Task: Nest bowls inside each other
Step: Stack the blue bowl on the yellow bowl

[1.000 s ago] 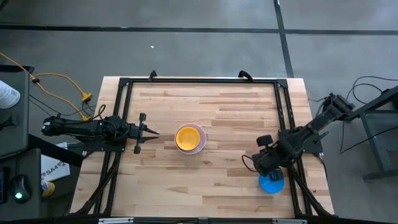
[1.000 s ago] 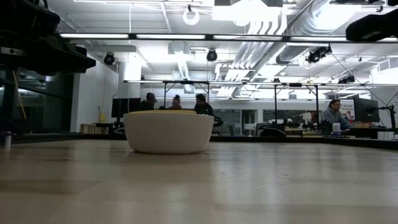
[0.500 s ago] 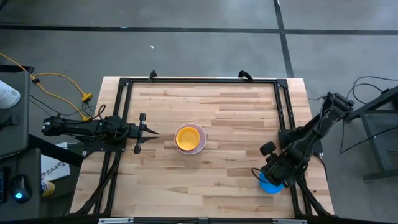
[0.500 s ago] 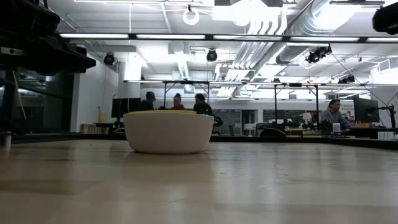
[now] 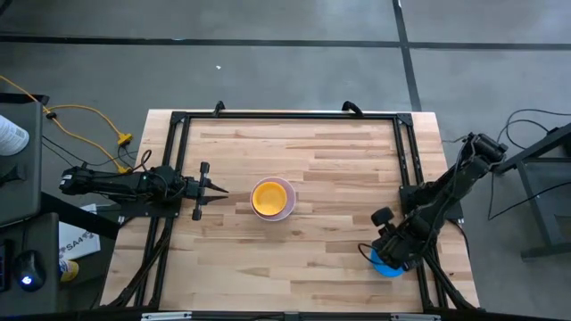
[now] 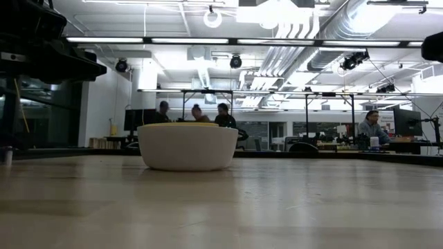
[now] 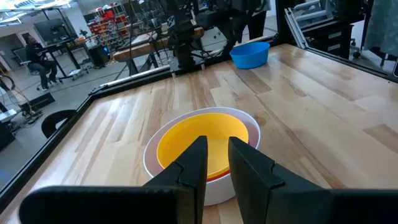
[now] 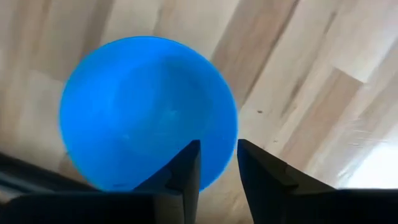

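Observation:
In the middle of the table a yellow bowl (image 5: 268, 197) sits nested in a red-pink one inside the white bowl (image 6: 188, 146); the purple bowl is hidden. The blue bowl (image 8: 146, 112) rests upright on its base near the table's near right corner (image 5: 384, 267). My right gripper (image 8: 219, 163) hangs over it, pointing down, fingers open above the bowl's rim, one over the inside and one over the outside; I see no touch. My left gripper (image 7: 217, 146) waits level at the left, open, pointing at the nested stack, short of it.
A black frame rail (image 5: 417, 267) runs close beside the blue bowl on its right. Bare wood (image 5: 330, 223) lies between the blue bowl and the stack. People sit at desks in the room beyond the table's far edge (image 6: 195, 114).
My right gripper has gone toward the table's near edge and down, until it stands over the blue bowl and hides more of it from above. The bowls have stayed where they were.

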You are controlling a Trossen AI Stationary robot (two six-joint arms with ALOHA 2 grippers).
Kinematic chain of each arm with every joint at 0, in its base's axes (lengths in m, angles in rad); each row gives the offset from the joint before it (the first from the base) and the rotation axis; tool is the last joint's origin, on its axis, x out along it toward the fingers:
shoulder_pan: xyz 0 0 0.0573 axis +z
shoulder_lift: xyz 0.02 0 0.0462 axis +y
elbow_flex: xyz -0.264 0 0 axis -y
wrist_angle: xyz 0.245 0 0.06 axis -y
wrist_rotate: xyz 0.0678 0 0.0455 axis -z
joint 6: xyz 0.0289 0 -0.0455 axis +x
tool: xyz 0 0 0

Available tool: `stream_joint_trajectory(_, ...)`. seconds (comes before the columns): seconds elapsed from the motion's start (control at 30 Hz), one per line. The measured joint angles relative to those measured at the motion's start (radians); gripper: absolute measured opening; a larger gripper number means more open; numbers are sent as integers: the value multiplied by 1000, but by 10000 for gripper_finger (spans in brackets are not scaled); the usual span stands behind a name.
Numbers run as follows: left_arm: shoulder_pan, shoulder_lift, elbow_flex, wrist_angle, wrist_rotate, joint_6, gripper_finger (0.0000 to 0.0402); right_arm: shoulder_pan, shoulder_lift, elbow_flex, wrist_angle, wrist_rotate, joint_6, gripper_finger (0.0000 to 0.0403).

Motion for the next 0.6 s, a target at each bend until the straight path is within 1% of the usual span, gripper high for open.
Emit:
stream_joint_trajectory(0.13,0,0,0,0,0,0,65,-1,0,-26,6,26,-2,94)
stream_joint_trajectory(0.6,0,0,0,0,0,0,65,-25,0,-89,82,30,-7,92)
